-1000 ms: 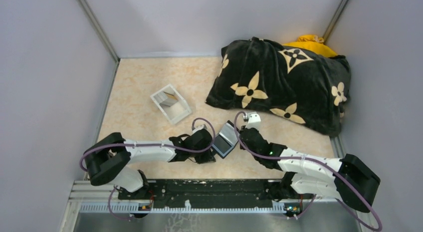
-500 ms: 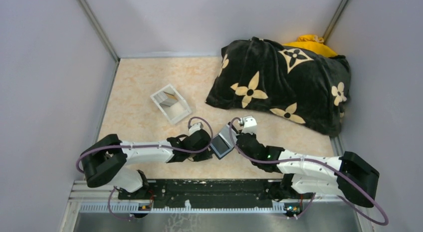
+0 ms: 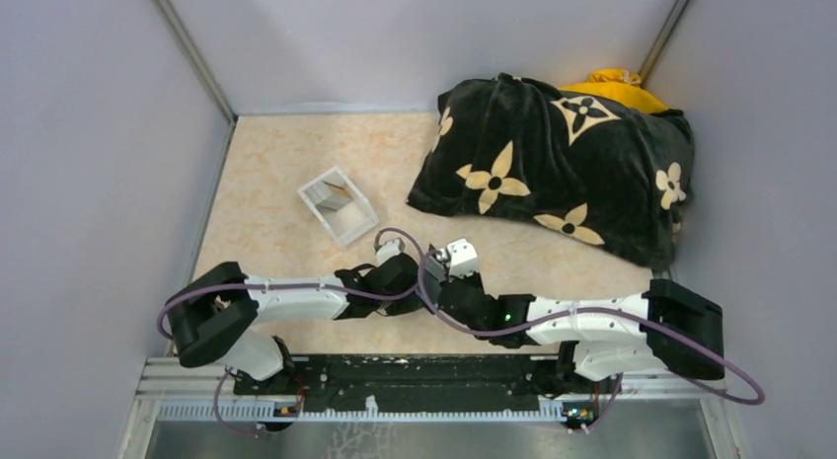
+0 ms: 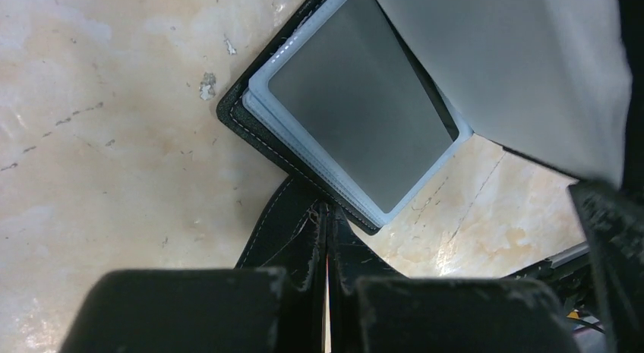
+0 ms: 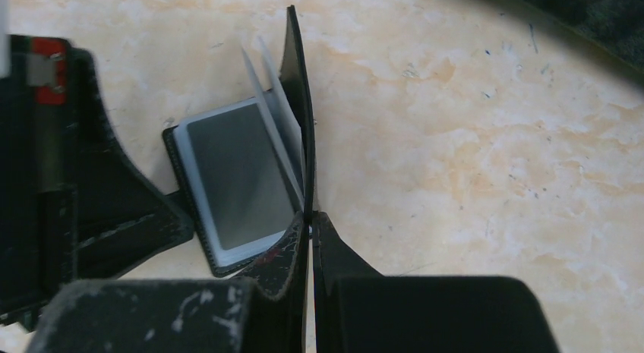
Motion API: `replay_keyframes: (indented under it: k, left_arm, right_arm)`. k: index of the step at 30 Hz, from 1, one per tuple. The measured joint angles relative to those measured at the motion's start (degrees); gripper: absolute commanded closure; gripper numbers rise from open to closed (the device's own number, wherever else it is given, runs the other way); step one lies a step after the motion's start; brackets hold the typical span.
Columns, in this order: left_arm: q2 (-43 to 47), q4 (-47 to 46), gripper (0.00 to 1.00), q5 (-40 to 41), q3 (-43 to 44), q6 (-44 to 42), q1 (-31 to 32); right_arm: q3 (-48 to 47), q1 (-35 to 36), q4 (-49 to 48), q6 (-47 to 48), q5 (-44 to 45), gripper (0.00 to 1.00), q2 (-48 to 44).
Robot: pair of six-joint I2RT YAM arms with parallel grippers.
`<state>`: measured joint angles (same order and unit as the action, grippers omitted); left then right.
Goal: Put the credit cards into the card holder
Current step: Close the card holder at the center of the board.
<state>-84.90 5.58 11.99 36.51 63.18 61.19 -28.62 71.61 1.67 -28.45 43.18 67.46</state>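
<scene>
Currently, left gripper (image 4: 327, 286) and right gripper (image 5: 310, 281) each pinch, jaws closed, one flap of the small black stitched folding card holder (image 5: 298, 102).

Tabletop (image 3: 286, 173): beige, marbled, scuffed and speckled where my wrist cameras see it close. Pale grey walls (image 3: 89, 133) shut it in at 9, 12 and 3 o'clock, with aluminium posts (image 3: 193, 54) in the far corners. Black flower-patterned cushion (image 3: 553, 168) at 2 o'clock, something yellow (image 3: 614, 84) behind it, possibly cloth. Pale grey tray-like box (image 3: 338, 204) at 10 o'clock. Metal rail (image 3: 395, 410) at 6. Light even, shadows soft.
</scene>
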Motion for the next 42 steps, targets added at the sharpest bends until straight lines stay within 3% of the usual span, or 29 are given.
replay_keyframes:
  k: [6, 13, 20, 31, 36, 39, 42]
  left_arm:
    - [-0.44, -1.16, 1.00, -0.02, -0.04, 0.07, -0.57]
    - [0.76, -2.75, 1.00, 0.11, -1.86, 0.44, -1.29]
    - [1.27, -3.15, 1.00, 0.31, -2.47, 0.66, -1.70]
    - [1.46, -3.26, 1.00, 0.31, -2.75, 1.44, -2.21]
    - [1.46, -3.32, 1.00, 0.13, -2.80, 1.64, -2.49]
    - [1.42, -3.37, 1.00, -0.11, -2.80, 1.66, -2.75]
    - [1.29, -3.61, 1.00, -0.35, -2.80, 1.66, -3.04]
  right_arm:
    - [-3.06, 5.70, 0.44, -0.11, 2.38, 0.98, 5.53]
    - [-6.58, 10.29, 2.67, -4.87, 5.31, 0.67, 10.95]
    - [-6.80, 12.68, 5.01, -7.52, 4.87, 0.63, 10.60]
    - [-4.96, 13.73, 7.10, -7.65, 1.44, 0.68, 1.88]
    - [-3.85, 13.66, 10.51, -10.19, 5.14, 0.82, -8.57]
    - [-3.61, 11.91, 12.48, -11.72, 7.23, 0.98, -14.91]
    - [-2.91, 6.10, 12.94, -12.79, 7.34, 1.00, -19.50]
